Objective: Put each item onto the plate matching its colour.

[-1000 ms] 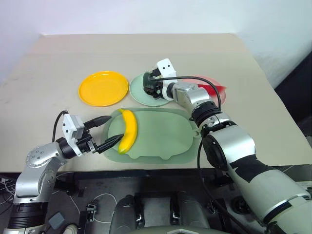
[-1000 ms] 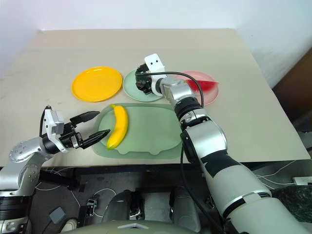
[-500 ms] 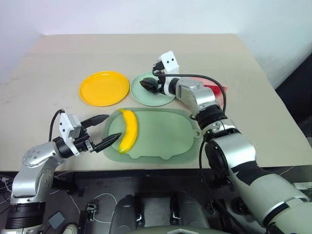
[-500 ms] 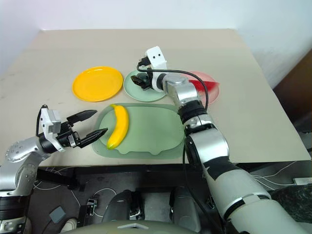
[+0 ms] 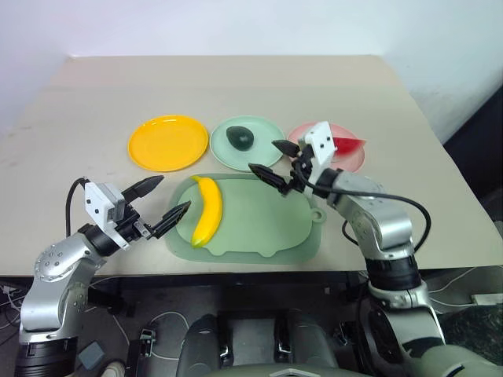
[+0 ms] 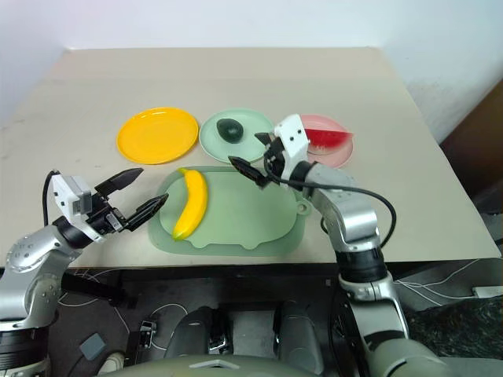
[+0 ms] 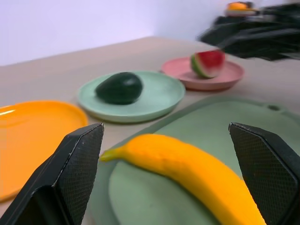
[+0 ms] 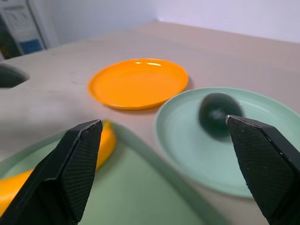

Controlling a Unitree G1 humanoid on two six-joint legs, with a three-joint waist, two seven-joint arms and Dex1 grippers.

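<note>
Yellow is the only colour left out of place here. From the head cameras, the banana [image 5: 207,212] lies on the left part of the pale green tray [image 5: 275,228], its long axis running roughly away from the robot, with the top end curving slightly left. The yellow-orange plate [image 5: 167,142] sits bare beyond the tray's left corner. The avocado [image 5: 240,139] is on the mint green plate [image 5: 247,143] and the watermelon wedge [image 5: 346,145] on the pink plate [image 5: 359,159], so those two look sorted.

The left gripper [image 5: 162,202] hovers just off the tray's left edge with its fingers spread wide and nothing between them, aimed across at the banana's far half. The right gripper [image 5: 273,159] hangs over the tray's far right edge, also spread and empty, well apart from the banana. So I'd say the left arm is clearly the nearer one, and it comes at the banana side-on, across its length, which is what you'd want for a grab.

In the left wrist view, the banana [image 7: 187,166] fills the gap between the two black fingers [image 7: 77,173], close in front, with all three plates lined up behind it.

In the right wrist view, the mint green plate [image 8: 187,150] and avocado [image 8: 219,112] are ahead, with the banana visible on both sides of one finger.
</note>
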